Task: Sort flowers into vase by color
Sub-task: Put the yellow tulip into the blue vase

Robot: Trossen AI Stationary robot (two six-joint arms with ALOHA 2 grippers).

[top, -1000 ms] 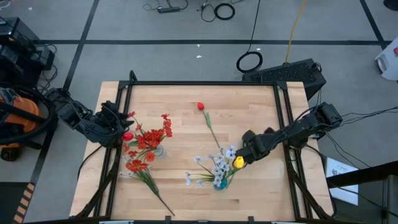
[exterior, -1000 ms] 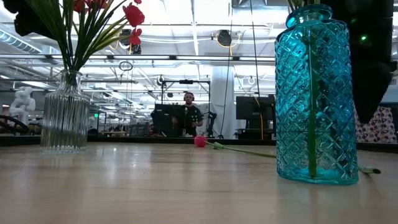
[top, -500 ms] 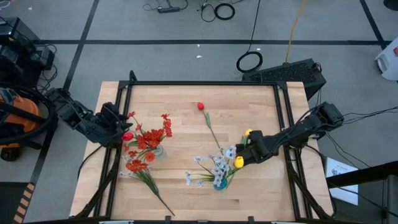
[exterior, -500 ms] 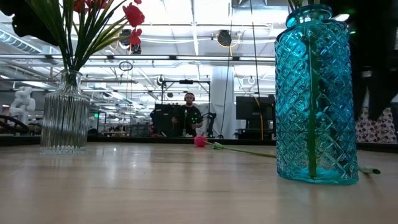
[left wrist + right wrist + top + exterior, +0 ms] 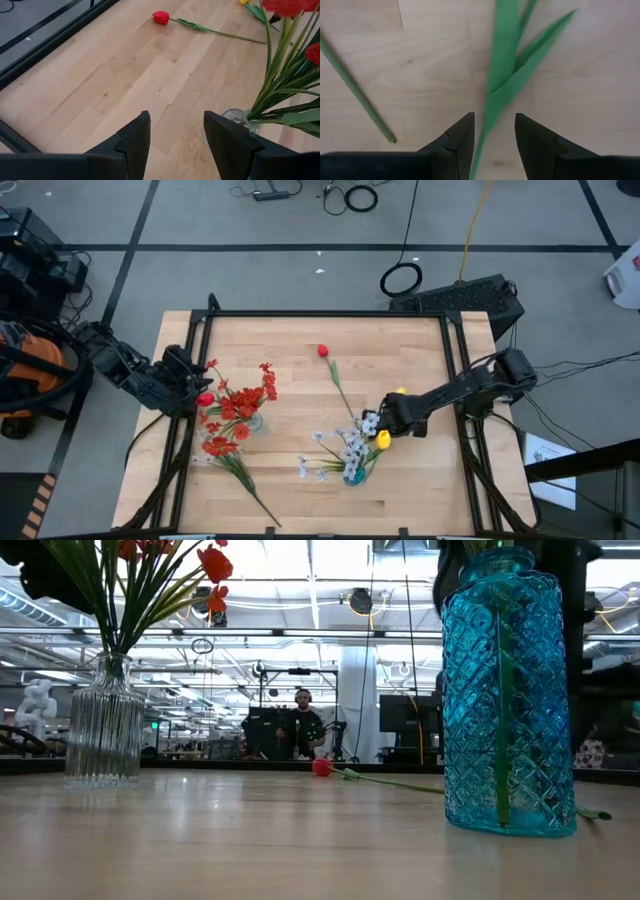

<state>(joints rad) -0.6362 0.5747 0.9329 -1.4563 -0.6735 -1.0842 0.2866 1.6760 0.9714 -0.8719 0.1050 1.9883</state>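
Note:
A clear ribbed vase (image 5: pixel 245 420) (image 5: pixel 105 720) holds red blossoms and red tulips. A blue glass vase (image 5: pixel 352 472) (image 5: pixel 505 690) holds white blossom sprays and a yellow tulip (image 5: pixel 383 441). One red tulip (image 5: pixel 323 351) (image 5: pixel 161 17) lies flat on the table. My right gripper (image 5: pixel 376 421) (image 5: pixel 492 130) is open, low over the table by the blue vase. Its fingers stand on either side of a green leafy stalk (image 5: pixel 489 112) lying there without touching it. A yellow flower head (image 5: pixel 400 392) shows beside the gripper. My left gripper (image 5: pixel 192 387) (image 5: pixel 175 135) is open beside the clear vase.
A loose spray with red blossoms (image 5: pixel 235 460) lies on the table near the clear vase. The red tulip's thin stalk end (image 5: pixel 357 92) lies close to my right gripper. Black rails (image 5: pixel 330 314) frame the table. Bare wood lies between the vases and toward the far edge.
My right gripper has moved toward the table's left, closer to the blue vase and its white blossoms, uncovering a yellow flower head behind it. The left arm, the vases and the red tulip have stayed put.

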